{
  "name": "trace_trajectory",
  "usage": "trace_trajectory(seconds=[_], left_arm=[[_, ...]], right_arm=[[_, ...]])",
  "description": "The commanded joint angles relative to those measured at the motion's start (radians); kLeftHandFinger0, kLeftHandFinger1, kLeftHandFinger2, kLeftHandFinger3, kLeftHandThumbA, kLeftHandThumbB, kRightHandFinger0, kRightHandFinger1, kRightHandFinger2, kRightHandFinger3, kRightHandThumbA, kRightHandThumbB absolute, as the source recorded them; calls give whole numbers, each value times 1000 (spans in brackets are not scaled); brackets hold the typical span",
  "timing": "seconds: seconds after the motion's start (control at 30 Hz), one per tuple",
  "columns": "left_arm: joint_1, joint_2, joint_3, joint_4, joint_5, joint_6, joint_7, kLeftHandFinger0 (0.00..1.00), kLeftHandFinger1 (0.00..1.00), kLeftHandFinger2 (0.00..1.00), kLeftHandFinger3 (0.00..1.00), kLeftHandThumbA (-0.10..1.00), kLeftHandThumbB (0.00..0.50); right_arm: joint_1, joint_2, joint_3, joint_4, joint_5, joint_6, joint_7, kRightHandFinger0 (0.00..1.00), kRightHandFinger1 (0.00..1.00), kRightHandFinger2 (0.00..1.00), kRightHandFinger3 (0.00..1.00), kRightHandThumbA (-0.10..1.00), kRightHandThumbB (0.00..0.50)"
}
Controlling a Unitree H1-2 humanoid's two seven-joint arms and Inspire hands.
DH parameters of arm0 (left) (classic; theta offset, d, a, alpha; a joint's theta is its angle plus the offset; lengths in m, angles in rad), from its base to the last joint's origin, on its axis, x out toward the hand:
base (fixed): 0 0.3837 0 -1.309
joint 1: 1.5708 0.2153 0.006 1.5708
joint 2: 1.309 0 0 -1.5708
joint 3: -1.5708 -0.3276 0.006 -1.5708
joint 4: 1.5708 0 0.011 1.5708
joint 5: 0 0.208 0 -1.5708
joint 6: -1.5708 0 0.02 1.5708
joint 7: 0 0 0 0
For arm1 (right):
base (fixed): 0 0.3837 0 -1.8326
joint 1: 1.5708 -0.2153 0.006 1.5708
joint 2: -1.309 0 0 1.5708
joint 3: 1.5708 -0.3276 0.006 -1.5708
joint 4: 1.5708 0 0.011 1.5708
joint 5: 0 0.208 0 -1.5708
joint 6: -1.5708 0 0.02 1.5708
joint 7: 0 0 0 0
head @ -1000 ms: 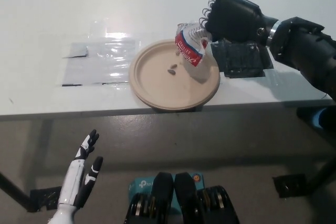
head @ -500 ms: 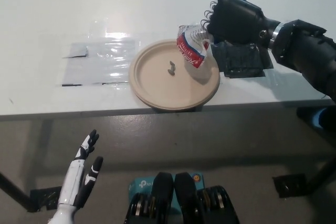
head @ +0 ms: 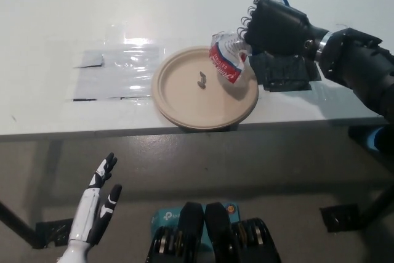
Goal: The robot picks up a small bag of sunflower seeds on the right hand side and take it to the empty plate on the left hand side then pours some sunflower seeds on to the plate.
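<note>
One small bag of sunflower seeds (head: 226, 56), red, white and blue, hangs tilted over the right rim of the plate (head: 184, 106), its long axis slanting from upper right, where it is gripped, down toward the plate's middle at lower left. Whether its mouth is at the lower end cannot be made out. The black right hand (head: 277, 26) has its fingers curled closed around the bag's upper end, knuckles up and to the left, the wrist and forearm running off to the right of the plate and slightly downward.

A few dark seeds (head: 201, 79) lie in a tight cluster on the plate, a little left of the bag's lower end and apart from it.

The plate is tan and round, and sits on a white table (head: 55, 23), with its near rim reaching the table's front edge. Just right of the plate lies a dark flat mat (head: 284, 72), below the right hand. Left of the plate a clear plastic sheet (head: 114, 69) lies flat, catching glare. Below the table's edge is a grey floor (head: 203, 164).

The white left hand (head: 95, 207) rests low, well below and left of the plate, off the table, fingers spread and holding nothing.
</note>
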Motion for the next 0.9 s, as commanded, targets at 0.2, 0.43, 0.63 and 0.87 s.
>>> trace_trajectory(seconds=[0.2,0.43,0.63,0.87], left_arm=[[0,14,2,-25,-5,-13,-1,1000,1000,1000,1000,1000,277],[-8,21,0,-22,8,-16,-1,1000,1000,1000,1000,1000,271],[1,16,1,-26,-8,-12,-6,1000,1000,1000,1000,1000,278],[3,14,-2,-27,-9,-7,-7,1000,1000,1000,1000,1000,280]], right_arm=[[-9,16,-11,-20,25,6,-26,0,1,470,138,-100,286],[-60,-21,-24,0,30,-7,-49,0,0,309,155,-100,312],[-55,-15,-14,-11,8,22,-37,0,0,240,262,-100,347],[-58,-19,-67,-7,56,23,-29,0,0,423,197,-100,326]])
